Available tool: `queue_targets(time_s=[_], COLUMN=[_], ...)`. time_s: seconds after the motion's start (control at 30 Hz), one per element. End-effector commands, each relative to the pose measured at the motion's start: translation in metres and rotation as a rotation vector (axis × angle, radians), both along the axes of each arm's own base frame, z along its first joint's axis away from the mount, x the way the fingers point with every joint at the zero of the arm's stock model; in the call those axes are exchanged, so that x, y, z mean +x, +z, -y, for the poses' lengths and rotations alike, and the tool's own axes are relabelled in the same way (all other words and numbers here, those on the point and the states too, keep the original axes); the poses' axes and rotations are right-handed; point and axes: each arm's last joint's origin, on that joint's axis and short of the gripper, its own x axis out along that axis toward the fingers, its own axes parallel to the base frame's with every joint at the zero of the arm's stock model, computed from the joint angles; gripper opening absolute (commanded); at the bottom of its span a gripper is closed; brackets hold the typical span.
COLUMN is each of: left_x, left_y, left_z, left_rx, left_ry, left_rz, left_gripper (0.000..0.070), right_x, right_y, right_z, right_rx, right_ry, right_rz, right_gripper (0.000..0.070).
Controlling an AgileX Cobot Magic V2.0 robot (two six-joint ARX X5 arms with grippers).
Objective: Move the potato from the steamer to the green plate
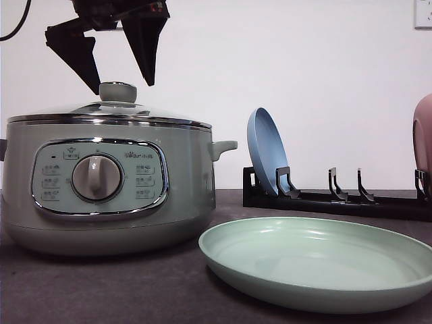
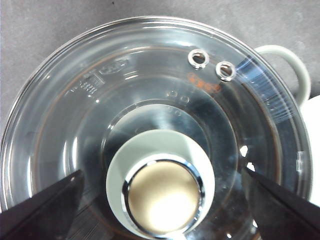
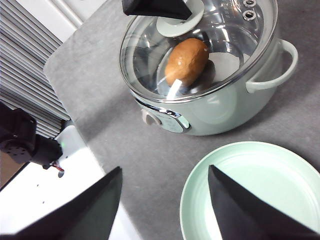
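Note:
The steamer (image 1: 108,182) stands at the left with its glass lid (image 2: 150,95) on. Through the glass I see the orange-brown potato (image 3: 186,61) lying inside the steamer (image 3: 220,100). My left gripper (image 1: 121,86) hangs open right over the lid's green knob (image 1: 117,92), one black finger on each side of the knob (image 2: 161,185) and not touching it. The green plate (image 1: 317,260) lies empty to the right of the steamer. My right gripper (image 3: 165,168) is open and holds nothing, high above the table between the steamer and the green plate (image 3: 255,190).
Behind the green plate a black dish rack (image 1: 337,199) holds a blue plate (image 1: 266,152) on edge. A pink plate (image 1: 423,135) stands at its far right. The steamer's side handle (image 1: 224,146) sticks out toward the rack. The grey table's edge (image 3: 60,75) is near the steamer.

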Motion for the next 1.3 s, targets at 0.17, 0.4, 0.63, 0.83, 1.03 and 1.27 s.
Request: queue_targets(time_s=[0.17, 0.4, 0.63, 0.83, 1.03, 1.27], left_x=[0.007, 0.008, 0.01, 0.008, 0.008, 0.006], left_y=[-0.004, -0.01, -0.01, -0.01, -0.011, -0.011], left_z=[0.006, 0.006, 0.006, 0.006, 0.006, 0.005], left_rx=[0.014, 0.031, 0.026, 0.033, 0.035, 0.041], left_ry=[-0.012, -0.01, -0.01, -0.009, -0.006, -0.004], left_rz=[-0.007, -0.045, -0.035, -0.051, -0.058, -0.072], left_gripper=[0.0616, 0.0583, 0.0508, 0.0457, 0.0377, 0.0127], right_x=[0.001, 0.001, 0.001, 0.001, 0.001, 0.001], right_y=[0.002, 0.002, 0.002, 0.002, 0.002, 0.002], right_z=[-0.001, -0.001, -0.001, -0.001, -0.001, -0.001], right_rx=[-0.037, -0.036, -0.037, -0.038, -0.039, -0.038], right_ry=[-0.009, -0.009, -0.009, -0.008, -0.008, -0.008], right_rz=[0.028, 0.027, 0.028, 0.031, 0.033, 0.033], right_gripper=[0.0339, 0.0339, 0.0339, 0.0339, 0.0339, 0.0339])
